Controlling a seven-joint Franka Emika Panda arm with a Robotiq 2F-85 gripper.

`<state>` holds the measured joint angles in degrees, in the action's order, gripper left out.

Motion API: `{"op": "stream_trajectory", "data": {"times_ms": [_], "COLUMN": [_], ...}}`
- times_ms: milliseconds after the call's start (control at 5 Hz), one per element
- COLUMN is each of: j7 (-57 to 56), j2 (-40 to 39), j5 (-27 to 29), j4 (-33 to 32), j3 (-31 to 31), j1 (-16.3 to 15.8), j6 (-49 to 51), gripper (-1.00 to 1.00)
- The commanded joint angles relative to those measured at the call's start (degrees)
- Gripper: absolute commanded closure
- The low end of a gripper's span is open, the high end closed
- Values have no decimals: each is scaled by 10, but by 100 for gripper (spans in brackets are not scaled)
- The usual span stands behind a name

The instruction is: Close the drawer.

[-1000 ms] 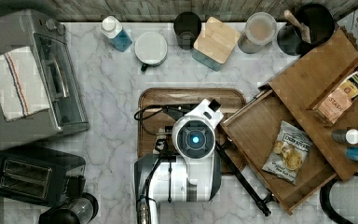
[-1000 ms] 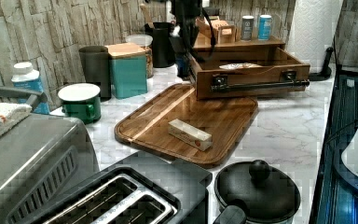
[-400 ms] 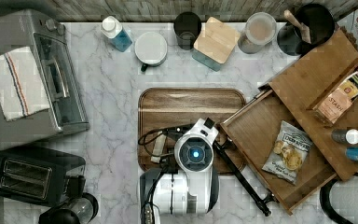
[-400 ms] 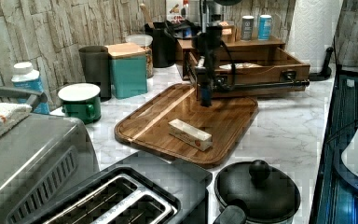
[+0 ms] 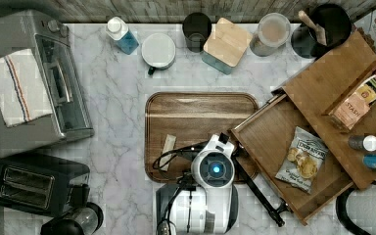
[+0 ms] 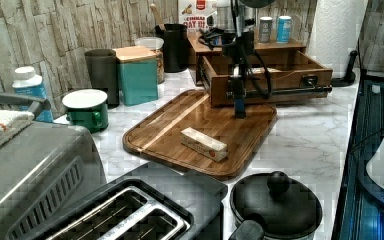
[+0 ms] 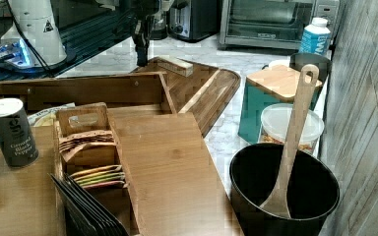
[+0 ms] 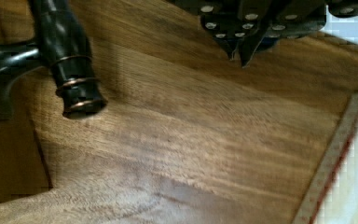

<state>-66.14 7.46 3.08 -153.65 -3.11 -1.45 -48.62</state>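
One drawer (image 5: pixel 293 161) is what you are here to close, and it stands pulled well out of its wooden cabinet (image 5: pixel 333 83) at the top view's right, angled across the marble counter (image 5: pixel 117 122). Its front wall carries a thin black bar handle (image 6: pixel 285 91), and in the left view that front wall overlaps the far edge of the darker wooden tray (image 6: pixel 200 125), so the drawer mouth faces your arm. Inside the drawer lies a snack bag (image 5: pixel 302 159), which will ride back with it. Your gripper (image 6: pixel 239 105) hangs point-down over the tray, just in front of the drawer's front wall and near one end of the handle; in the wrist view the two fingertips (image 8: pixel 237 49) sit pressed together with nothing between them, and the handle end (image 8: pixel 77 79) is close beside them. That closed, narrow shape suits a push better than a grasp: you likely need only a flat contact on the front wall, driven along the drawer's slanted line into the cabinet. A small box (image 6: pixel 203 144) rests on the tray, well apart from the gripper and out of the path. The risk, as I judge it, is pushing off-centre near the handle end, which could skew the drawer or shift the whole cabinet.
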Motion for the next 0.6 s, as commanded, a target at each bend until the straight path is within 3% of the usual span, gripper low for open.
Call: {"op": "stream_trajectory", "data": {"times_ms": [200,600], "j7": [-149,-167], "j2": [-5,52], "j5": [-43,-91], "j4": [30,-1], "j3": [-80,-102], "j1": [68,69], "j6": [38,74], "gripper": [100,100]}}
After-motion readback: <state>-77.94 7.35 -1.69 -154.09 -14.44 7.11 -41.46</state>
